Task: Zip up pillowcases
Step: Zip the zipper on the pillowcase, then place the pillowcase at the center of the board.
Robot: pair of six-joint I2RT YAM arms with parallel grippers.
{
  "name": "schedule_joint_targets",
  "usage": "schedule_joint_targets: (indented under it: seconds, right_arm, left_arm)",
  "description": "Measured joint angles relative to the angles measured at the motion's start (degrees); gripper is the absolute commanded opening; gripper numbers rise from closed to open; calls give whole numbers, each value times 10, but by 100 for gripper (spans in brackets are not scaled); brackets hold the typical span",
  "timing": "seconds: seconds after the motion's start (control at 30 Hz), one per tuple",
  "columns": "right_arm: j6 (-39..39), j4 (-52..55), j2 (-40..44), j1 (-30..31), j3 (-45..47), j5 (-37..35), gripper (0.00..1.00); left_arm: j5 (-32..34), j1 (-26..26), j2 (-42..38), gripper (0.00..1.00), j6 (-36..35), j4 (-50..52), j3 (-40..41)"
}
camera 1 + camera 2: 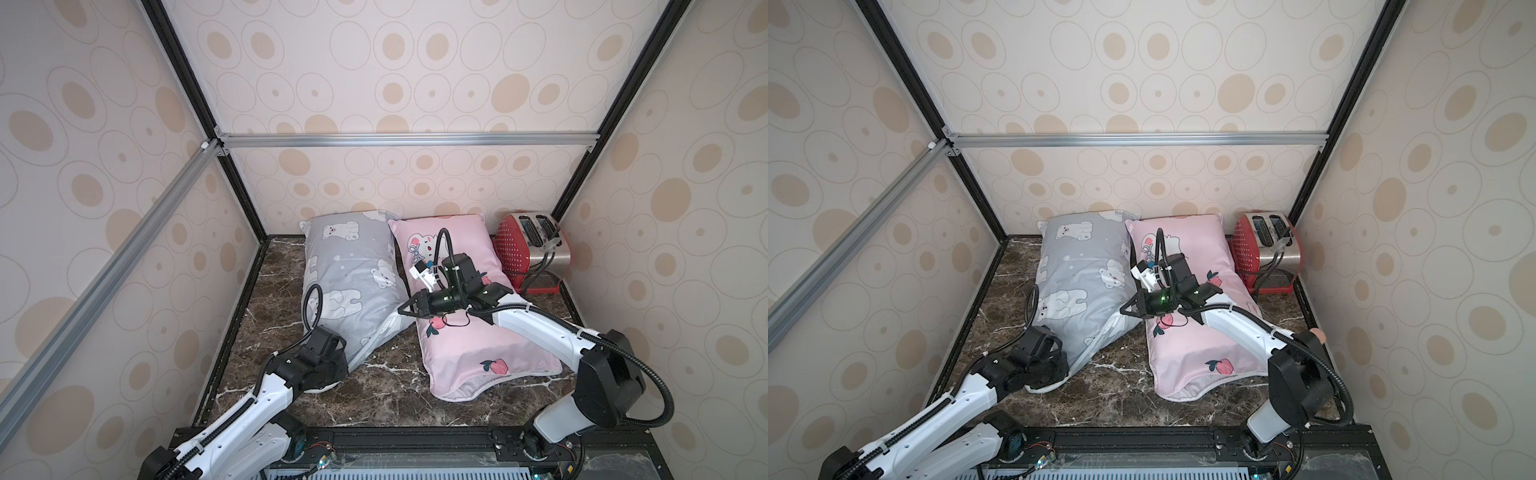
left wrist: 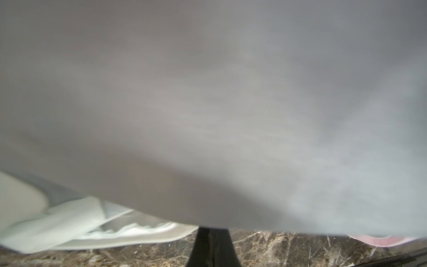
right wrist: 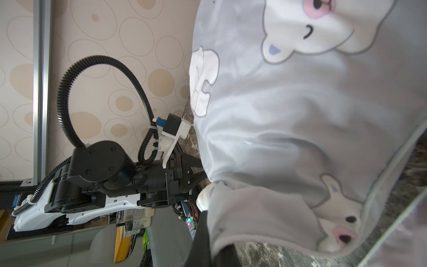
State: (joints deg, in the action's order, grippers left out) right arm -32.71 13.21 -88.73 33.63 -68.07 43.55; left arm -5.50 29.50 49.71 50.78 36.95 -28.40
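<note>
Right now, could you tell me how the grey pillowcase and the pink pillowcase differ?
The grey pillowcase carries white bears; the pink pillowcase, peaches and a cartoon animal. The grey one's near end is bunched, pinched by the left tool and right tool; the pink one lies flat, gripped by neither. Both are stuffed and lie on the marble table.

The grey pillowcase (image 1: 353, 270) at the right end effector (image 1: 403, 309) is matt cloth; the pink pillowcase (image 1: 478, 345) beside it looks smoother; the desk (image 1: 374, 395) below is glossy veined stone.
</note>
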Motion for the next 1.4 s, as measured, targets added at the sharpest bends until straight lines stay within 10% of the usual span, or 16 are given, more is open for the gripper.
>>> schedule_joint_targets:
  seconds: [0.93,1.03,1.2,1.4]
  right_arm:
    - [71,102,-13,-67,-72,0,5]
    - [106,149,-13,-66,-70,-27,25]
    - [148,214,9,-73,-23,-108,75]
    - [146,276,70,-155,42,-221,100]
  left_arm:
    - [67,-9,5,7,13,43,40]
    - [85,-9,17,37,-7,88,-24]
    - [102,2,96,40,-66,111,-193]
    - [77,67,282,40,-123,36,-336]
